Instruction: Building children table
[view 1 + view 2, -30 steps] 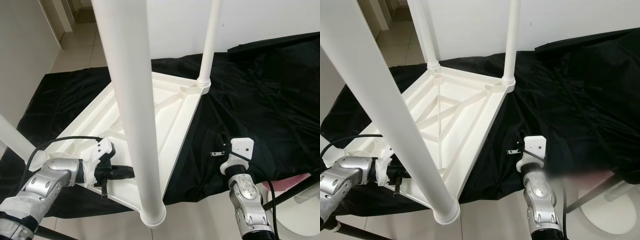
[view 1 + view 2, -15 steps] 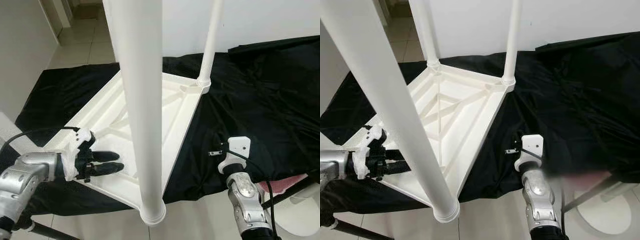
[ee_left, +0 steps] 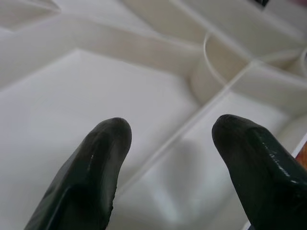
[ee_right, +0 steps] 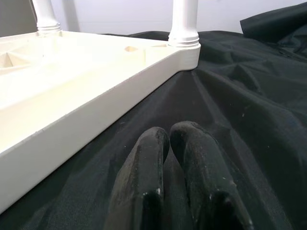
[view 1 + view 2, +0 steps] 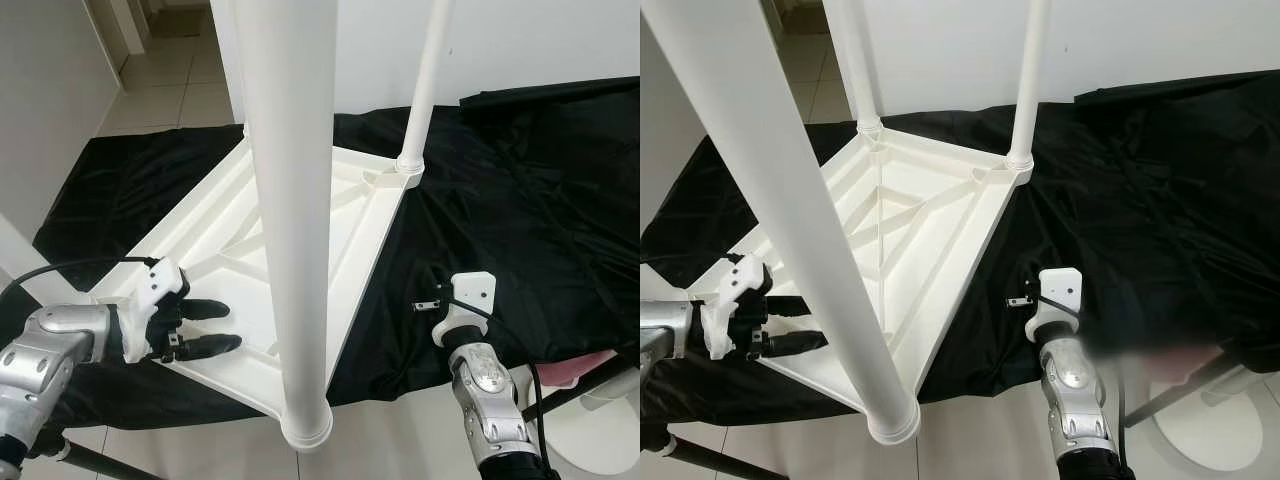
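The left pincer (image 5: 205,328) has let go and spread wide over the near-left rim of the upturned children's table (image 5: 300,240) on black cloth (legs fitted); right pincer (image 4: 168,158) pressed together, idle.

The upside-down table (image 5: 300,215) is lying on the cloth (image 5: 520,200) that's spreading over the worktop, legs sticking up. The near leg (image 5: 290,200) is standing closest, with the far leg (image 5: 428,80) behind it to the right. The left gripper (image 5: 225,326) is hovering over the table's near left edge, and the right gripper (image 4: 175,143) is sitting on the cloth just right of the table.
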`<state>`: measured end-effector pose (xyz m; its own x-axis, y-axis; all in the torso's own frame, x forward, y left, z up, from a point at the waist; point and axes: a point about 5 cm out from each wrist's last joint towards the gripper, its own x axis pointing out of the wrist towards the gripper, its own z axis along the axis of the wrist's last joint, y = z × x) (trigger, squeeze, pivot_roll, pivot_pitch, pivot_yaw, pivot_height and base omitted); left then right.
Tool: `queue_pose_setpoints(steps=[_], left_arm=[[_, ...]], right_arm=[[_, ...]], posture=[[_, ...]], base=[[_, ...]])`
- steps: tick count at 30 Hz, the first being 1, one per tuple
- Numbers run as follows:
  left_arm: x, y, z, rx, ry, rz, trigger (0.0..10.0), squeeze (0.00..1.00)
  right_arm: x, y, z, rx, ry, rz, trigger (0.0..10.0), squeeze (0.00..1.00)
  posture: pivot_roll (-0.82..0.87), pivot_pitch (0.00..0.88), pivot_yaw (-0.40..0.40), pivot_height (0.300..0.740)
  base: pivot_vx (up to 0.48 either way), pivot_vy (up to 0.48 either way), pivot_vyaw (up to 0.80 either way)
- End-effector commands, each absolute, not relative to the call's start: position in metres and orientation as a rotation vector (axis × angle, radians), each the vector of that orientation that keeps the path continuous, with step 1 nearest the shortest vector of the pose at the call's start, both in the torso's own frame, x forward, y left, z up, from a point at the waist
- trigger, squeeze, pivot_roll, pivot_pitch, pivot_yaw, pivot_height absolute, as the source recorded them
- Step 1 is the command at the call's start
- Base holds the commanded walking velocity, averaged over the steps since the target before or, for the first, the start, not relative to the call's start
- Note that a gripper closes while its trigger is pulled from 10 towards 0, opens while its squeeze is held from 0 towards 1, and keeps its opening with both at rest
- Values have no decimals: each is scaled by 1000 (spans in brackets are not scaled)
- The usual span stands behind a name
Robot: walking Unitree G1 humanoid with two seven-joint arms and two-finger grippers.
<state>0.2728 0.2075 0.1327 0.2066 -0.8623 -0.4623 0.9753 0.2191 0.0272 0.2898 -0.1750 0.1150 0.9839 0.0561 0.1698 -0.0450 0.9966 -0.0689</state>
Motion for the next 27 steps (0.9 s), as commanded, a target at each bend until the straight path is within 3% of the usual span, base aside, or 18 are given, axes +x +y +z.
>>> queue_pose_setpoints(steps=[1, 13, 25, 26, 27], left_arm=[[272, 208, 123, 415, 418, -1309, 10000, 0], [279, 204, 113, 504, 415, -1278, 10000, 0], [303, 203, 100, 597, 393, -1098, 10000, 0], [302, 203, 100, 582, 396, -1105, 2980, 0], [302, 203, 100, 582, 396, -1105, 2980, 0]], right_arm=[[291, -174, 113, -63, -164, 56, 10000, 0], [289, -174, 113, -63, -167, 55, 10000, 0], [289, -173, 112, -59, -170, 43, 10000, 0], [289, -174, 112, -58, -169, 37, 10000, 0], [289, -174, 112, -58, -169, 37, 10000, 0]], posture=[[-28, 45, 50, 740], [-37, 37, 55, 740], [-46, 50, 71, 740], [-46, 51, 74, 740], [-46, 51, 74, 740]], base=[[0, 0, 0], [0, 0, 0], [0, 0, 0], [0, 0, 0], [0, 0, 0]])
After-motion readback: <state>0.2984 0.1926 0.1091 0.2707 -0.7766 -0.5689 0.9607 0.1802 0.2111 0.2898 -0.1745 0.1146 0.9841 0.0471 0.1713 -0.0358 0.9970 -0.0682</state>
